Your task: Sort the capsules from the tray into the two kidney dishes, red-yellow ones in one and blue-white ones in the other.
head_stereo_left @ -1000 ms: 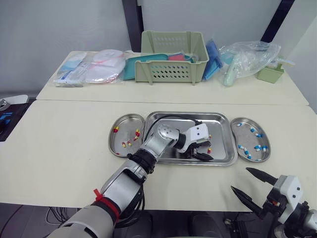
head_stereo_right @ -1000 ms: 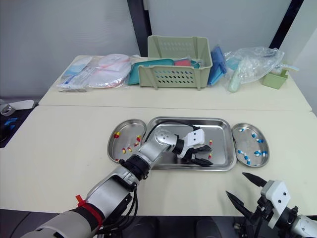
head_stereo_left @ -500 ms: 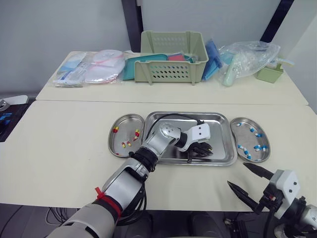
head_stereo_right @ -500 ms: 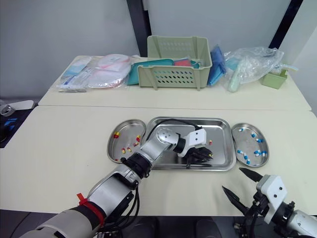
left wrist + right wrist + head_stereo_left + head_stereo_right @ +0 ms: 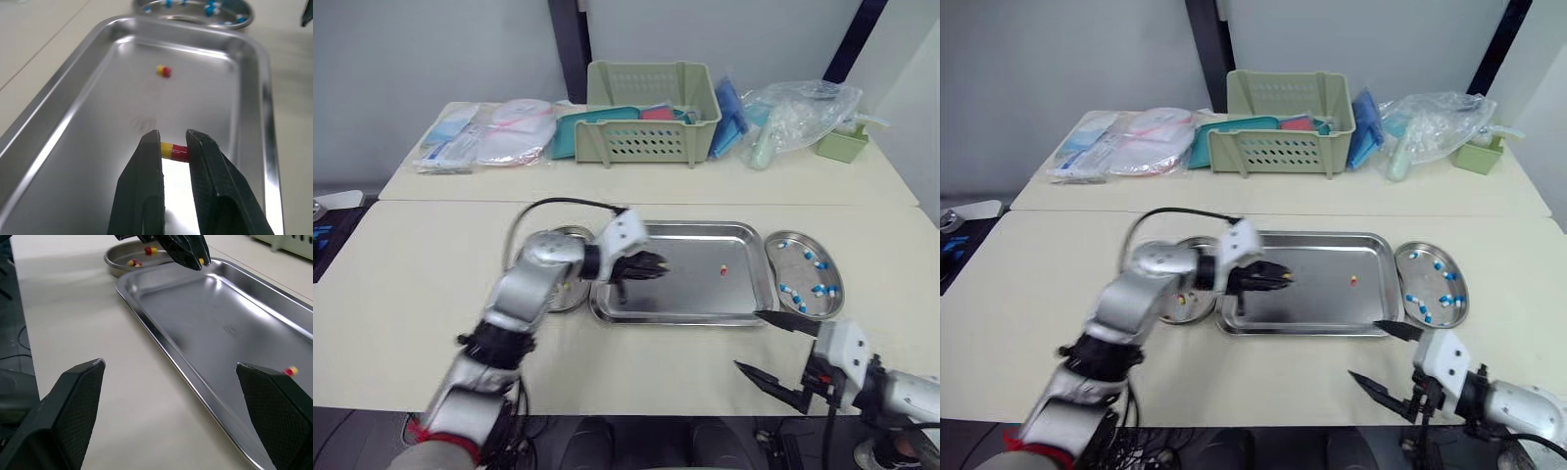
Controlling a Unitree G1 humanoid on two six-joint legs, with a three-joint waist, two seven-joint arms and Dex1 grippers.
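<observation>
L hand (image 5: 172, 141) pinches red-yellow capsule (image 5: 175, 152); arm (image 5: 533, 279) partly hides left dish (image 5: 1184, 310)

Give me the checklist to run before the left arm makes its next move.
1. Grip: left pincer shut on a red-yellow capsule: ok.
2. Target: left kidney dish holds red-yellow capsules: ok.
3. Pincer above that dish: not ok, it hangs over the tray, left part.
4. Path: right pincer open, off the tray by the table's front edge: ok.
5. Tray emptied: not ok, one loose capsule, red-yellow, lies in it.
6. Right kidney dish shows blue-white ones: ok.
</observation>
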